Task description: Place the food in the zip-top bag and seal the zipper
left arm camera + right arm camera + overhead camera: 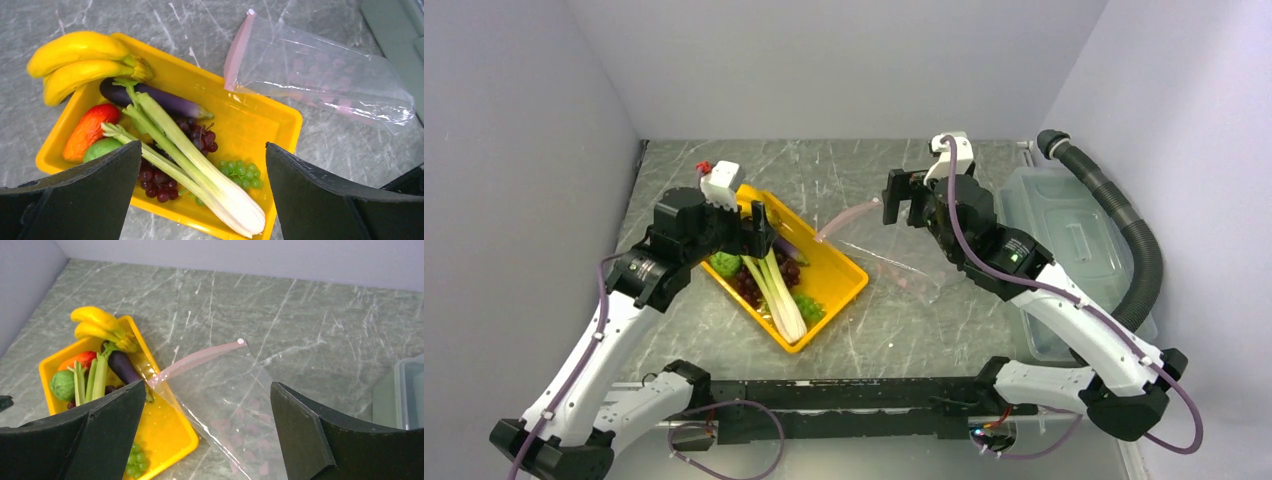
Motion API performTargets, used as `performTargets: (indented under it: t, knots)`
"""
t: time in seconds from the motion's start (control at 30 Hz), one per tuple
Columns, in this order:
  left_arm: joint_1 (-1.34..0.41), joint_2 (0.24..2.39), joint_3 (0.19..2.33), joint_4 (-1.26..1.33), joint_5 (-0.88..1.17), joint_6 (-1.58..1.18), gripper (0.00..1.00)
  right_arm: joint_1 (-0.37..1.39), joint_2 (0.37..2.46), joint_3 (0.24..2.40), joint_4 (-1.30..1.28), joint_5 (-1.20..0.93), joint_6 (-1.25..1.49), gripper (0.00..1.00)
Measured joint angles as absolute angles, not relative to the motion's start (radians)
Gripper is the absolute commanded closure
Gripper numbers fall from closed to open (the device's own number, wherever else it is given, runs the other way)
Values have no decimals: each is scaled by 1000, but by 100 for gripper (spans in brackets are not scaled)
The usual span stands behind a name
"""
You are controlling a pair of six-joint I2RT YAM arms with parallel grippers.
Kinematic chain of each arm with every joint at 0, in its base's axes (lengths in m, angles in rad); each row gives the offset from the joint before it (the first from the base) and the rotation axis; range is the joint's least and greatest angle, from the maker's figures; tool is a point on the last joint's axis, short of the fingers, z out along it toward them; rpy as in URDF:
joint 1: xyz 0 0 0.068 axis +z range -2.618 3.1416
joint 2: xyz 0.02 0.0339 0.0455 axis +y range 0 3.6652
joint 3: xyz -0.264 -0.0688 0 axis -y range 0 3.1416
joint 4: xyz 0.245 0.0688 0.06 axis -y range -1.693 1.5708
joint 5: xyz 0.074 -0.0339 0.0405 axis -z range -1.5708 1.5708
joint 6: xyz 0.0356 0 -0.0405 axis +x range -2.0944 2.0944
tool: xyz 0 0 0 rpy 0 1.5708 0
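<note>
The celery stalk (200,170), bananas (80,57), purple grapes (157,180) and green grapes (240,172) lie in the yellow tray (250,125) on the desk (854,170). Just beside it, the zip-top bag (325,80) lies flat, with one end of its pink zipper (237,52) at the tray's rim. The left fingers (90,195) hang spread wide above the tray, holding nothing. The right fingers (320,440), equally wide and empty, hover over the bag. A lidded bin (1074,240) sits on the bag's far side.
</note>
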State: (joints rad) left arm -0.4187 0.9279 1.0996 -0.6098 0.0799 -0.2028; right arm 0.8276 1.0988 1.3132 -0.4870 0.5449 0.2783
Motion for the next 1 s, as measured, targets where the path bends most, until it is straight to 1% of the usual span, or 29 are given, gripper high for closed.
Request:
performTargets:
  t: [0.23, 0.3, 0.47, 0.73, 1.0]
  knots:
    - [-419, 860, 1054, -611, 9, -206, 0, 828, 1069, 1309, -545, 487, 263, 0]
    - [-419, 851, 1053, -611, -15, -207, 2, 828, 1051, 1304, -547, 465, 252, 0]
    - [-419, 847, 1053, -612, -91, -231, 4, 828, 1044, 1305, -563, 430, 224, 1]
    - [-419, 868, 1053, -683, -187, -329, 4, 828, 1131, 1318, -622, 368, 199, 2]
    - [-419, 896, 1053, -820, -257, -493, 4, 828, 1237, 1367, -651, 300, 197, 5]
